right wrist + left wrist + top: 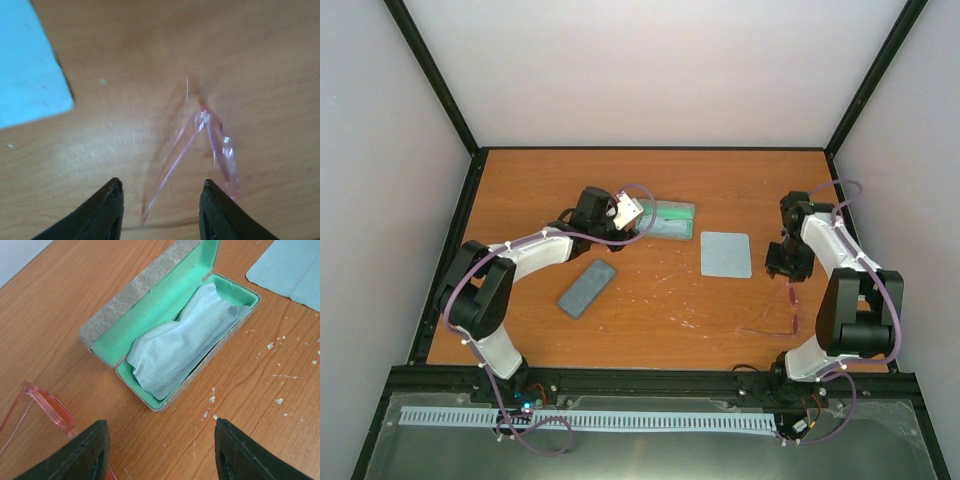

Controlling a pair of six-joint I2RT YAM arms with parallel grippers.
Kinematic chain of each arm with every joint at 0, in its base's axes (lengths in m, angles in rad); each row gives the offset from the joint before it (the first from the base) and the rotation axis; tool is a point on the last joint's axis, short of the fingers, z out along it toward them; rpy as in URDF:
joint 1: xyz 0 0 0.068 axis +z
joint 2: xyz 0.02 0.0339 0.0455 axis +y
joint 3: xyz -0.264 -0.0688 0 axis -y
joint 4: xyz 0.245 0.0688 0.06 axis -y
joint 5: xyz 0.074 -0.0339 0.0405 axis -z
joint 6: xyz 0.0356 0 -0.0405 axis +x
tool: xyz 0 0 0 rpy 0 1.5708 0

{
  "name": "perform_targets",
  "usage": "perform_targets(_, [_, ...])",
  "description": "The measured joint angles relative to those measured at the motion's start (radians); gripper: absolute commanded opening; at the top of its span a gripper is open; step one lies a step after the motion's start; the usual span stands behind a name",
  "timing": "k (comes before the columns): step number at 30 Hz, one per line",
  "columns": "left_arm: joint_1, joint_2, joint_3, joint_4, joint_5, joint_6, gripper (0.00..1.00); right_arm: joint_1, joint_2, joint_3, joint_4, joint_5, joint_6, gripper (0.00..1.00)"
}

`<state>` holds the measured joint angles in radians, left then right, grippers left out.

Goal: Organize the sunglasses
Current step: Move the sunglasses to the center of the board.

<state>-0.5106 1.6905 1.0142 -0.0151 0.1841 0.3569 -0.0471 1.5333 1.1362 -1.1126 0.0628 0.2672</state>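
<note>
Overhead, an orange-brown wood-grain surface sits inside a black frame, closed in by plain pale walls on three sides. White flecks and faint scuffs mark the wood near its middle.

An open case lies toward the far side. Its outer shell is grey and mottled, its lining mint green, and a crumpled pale blue cloth fills the tray. Just right of it a second pale blue cloth lies flat and square with rounded corners. A closed blue-grey oblong case rests at a slant nearer the left arm, well apart from both.

The sunglasses lie on the wood near the right arm, beside the flat cloth's corner. They are thin, see-through pink, and one slender arm meets the lens front in a narrow V. The right tool hangs over them with its black fingers partly open. One arm tip lies between the fingers, but nothing is clamped.

Another pink-framed pair lies just near the open case, running behind the left tool's left finger. That tool stands wide open over bare wood, gripping nothing.
</note>
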Motion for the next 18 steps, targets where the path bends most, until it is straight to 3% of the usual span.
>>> perform_targets(6, [0.0,0.017,0.0,0.0,0.005,0.002,0.58,0.0,0.009,-0.099,-0.05,-0.033,0.038,0.52])
perform_targets(18, [0.0,0.017,-0.006,0.007,0.015,0.002,0.58,0.0,0.026,-0.206,0.015,-0.073,0.093,0.48])
